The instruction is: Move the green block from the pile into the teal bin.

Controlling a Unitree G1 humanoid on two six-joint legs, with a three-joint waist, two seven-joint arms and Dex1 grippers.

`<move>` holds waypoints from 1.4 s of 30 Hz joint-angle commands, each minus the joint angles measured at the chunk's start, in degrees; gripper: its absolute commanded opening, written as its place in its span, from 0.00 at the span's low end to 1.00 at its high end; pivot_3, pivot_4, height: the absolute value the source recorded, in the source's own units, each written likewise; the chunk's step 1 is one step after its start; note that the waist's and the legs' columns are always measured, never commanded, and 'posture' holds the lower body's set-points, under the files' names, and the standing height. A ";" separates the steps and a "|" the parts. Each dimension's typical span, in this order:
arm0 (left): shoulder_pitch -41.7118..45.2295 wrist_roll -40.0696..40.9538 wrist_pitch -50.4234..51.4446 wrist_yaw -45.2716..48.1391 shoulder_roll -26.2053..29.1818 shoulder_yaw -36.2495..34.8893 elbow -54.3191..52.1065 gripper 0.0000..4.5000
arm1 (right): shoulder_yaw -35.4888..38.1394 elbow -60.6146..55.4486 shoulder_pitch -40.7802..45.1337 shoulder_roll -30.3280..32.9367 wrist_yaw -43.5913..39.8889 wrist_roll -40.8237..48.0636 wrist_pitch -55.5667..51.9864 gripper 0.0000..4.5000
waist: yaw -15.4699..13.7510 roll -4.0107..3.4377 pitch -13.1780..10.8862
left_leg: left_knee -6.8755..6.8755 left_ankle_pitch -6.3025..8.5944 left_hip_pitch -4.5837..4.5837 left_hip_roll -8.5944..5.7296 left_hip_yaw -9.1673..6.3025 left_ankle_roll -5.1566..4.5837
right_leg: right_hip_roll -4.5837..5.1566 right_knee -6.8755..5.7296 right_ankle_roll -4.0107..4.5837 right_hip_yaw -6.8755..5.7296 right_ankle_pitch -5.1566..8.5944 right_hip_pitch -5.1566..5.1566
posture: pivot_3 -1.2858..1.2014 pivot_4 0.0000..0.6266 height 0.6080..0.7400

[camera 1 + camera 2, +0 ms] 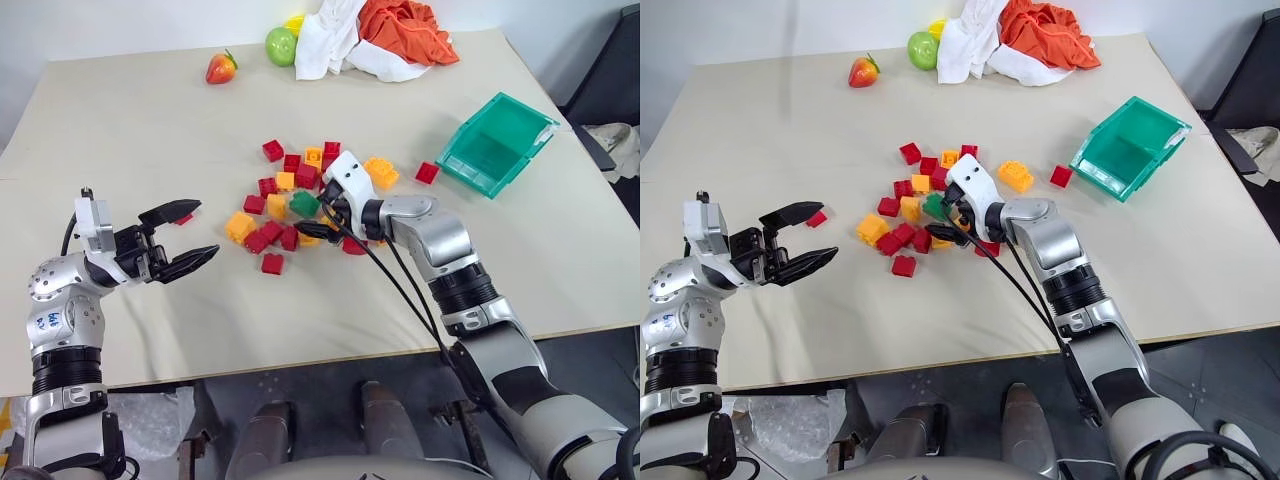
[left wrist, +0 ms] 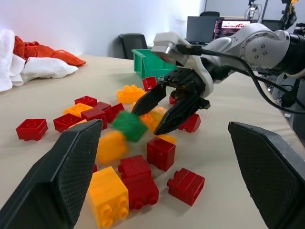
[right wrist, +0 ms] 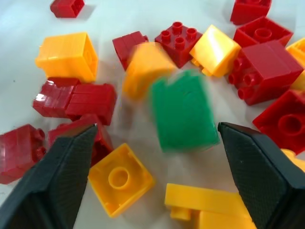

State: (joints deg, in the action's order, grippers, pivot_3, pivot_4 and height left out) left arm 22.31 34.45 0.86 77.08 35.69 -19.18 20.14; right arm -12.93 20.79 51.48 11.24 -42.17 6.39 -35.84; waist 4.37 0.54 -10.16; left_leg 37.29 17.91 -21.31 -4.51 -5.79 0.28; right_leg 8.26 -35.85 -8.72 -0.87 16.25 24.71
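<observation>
Green block [image 3: 183,112]: loose in the pile [image 1: 295,205] on the table [image 1: 150,130], between the right tool's [image 1: 322,213] spread fingers, ungripped.
Left tool [image 1: 180,235]: parted, empty, clear of the work.
Teal bin [image 1: 497,143]: well apart, awaiting the block.

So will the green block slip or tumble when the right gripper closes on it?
The green block looks rigid, smooth plastic, so probably light and a bit slippery. It sits tilted among loose bricks of the pile, so it may tumble. The right gripper stands open.
</observation>
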 commanded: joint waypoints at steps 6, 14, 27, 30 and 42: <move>0.80 0.85 -0.10 -0.26 0.21 -0.62 -1.05 1.00 | 0.15 11.07 6.01 -2.53 1.80 -2.45 6.43 0.91 | 0.06 0.00 0.00 | 0.02 0.00 0.00 0.00 0.00 0.00 | 0.00 -0.01 0.00 0.00 0.00 -0.01 | 0.52 0.24 1.00; 0.81 0.84 -0.32 -0.52 0.01 -0.63 -1.24 1.00 | 2.60 26.19 12.04 -7.93 7.01 -3.78 13.95 0.91 | 0.28 0.00 0.00 | 0.02 0.00 0.01 0.01 -0.01 0.01 | -0.01 -0.01 0.01 -0.01 0.00 -0.02 | 0.52 0.24 1.00; -0.12 1.10 0.02 -1.46 0.09 -0.91 -2.21 1.00 | 3.96 16.37 7.91 -5.96 4.37 -3.27 11.07 0.55 | 0.23 0.00 0.00 | 0.01 0.00 0.01 0.02 -0.03 0.03 | -0.02 0.00 0.02 -0.01 0.00 -0.02 | 0.52 0.24 1.00; 0.04 1.02 0.16 -1.47 0.05 -0.69 -2.08 1.00 | 3.62 10.10 5.71 -4.59 2.67 -2.82 8.12 0.55 | -0.01 0.00 0.00 | 0.03 0.00 0.01 0.02 -0.04 0.03 | -0.02 0.00 0.01 -0.02 0.00 -0.03 | 0.52 0.24 1.00; 7.17 -5.71 7.11 -11.75 -4.57 10.77 -8.49 1.00 | 12.94 -12.08 3.43 20.83 0.47 0.22 -1.20 0.55 | -3.01 0.00 -0.01 | 0.14 0.03 -0.04 -0.03 0.02 -0.01 | -0.03 0.07 0.01 0.00 -0.01 -0.08 | 0.52 0.24 1.00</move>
State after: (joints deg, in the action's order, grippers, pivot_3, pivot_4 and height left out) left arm 27.83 30.74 7.66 67.57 31.96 -10.40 13.76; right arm -1.54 8.34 54.36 29.00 -42.52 8.77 -39.40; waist 1.36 0.54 -10.16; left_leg 37.43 17.94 -21.34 -4.54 -5.76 0.27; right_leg 8.23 -35.78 -8.72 -0.87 16.24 24.62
